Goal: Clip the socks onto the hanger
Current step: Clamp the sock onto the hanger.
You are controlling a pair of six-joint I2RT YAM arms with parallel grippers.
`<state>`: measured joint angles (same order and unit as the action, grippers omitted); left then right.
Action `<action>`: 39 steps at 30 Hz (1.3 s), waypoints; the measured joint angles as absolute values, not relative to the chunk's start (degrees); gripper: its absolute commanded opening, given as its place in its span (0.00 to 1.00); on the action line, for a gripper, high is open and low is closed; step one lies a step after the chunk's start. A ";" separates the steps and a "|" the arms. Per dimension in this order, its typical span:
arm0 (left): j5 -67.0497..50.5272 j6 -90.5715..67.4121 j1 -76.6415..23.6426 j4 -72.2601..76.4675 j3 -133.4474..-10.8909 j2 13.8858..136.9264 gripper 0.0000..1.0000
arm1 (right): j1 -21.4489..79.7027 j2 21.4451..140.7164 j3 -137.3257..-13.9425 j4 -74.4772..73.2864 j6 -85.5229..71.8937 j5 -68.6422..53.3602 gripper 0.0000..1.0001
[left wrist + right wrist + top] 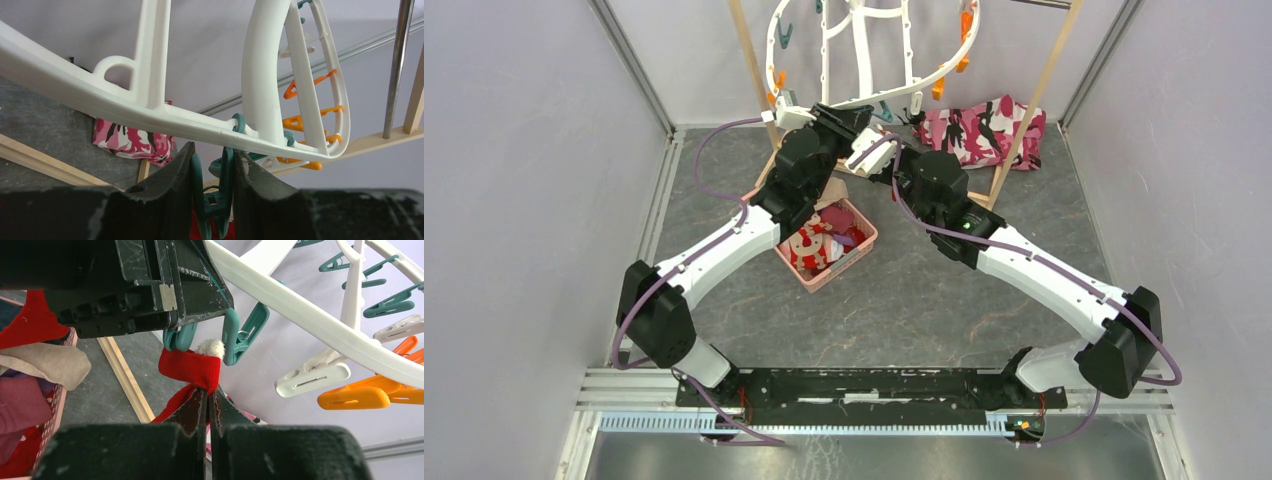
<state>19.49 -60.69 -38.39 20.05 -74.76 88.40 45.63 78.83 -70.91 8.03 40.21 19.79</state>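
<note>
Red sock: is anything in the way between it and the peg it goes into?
Nothing visible. The sock sits just below the teal peg, which the left claw squeezes.

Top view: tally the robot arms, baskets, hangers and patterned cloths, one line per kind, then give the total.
Arms: 2 (left arm, right arm)
Basket: 1
Hanger: 1
Cloth: 1
Total: 5

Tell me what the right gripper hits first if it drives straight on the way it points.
Probably the teal peg the left gripper squeezes open; the red sock in the right gripper is nearly there, though depth is unclear.
</note>
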 measured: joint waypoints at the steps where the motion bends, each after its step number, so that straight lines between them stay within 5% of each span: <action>1: 19.46 -60.69 -38.39 20.05 -74.76 88.40 0.09 | 45.65 78.83 -70.91 8.05 40.21 19.79 0.00; 19: 19.22 -60.66 -38.39 20.32 -74.61 88.18 0.08 | 45.63 73.69 -60.95 10.09 46.54 17.43 0.00; 31: 18.02 -59.88 -38.39 24.16 -72.75 88.12 0.07 | 45.63 63.09 -37.76 26.02 70.41 10.13 0.00; 39: 17.08 -57.91 -38.39 24.67 -72.75 88.12 0.06 | 45.65 62.43 -36.91 30.15 82.02 9.67 0.00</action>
<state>17.08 -57.91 -38.39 24.67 -72.75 88.12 45.65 62.43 -36.91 30.15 82.02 9.67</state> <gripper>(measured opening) 0.360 0.013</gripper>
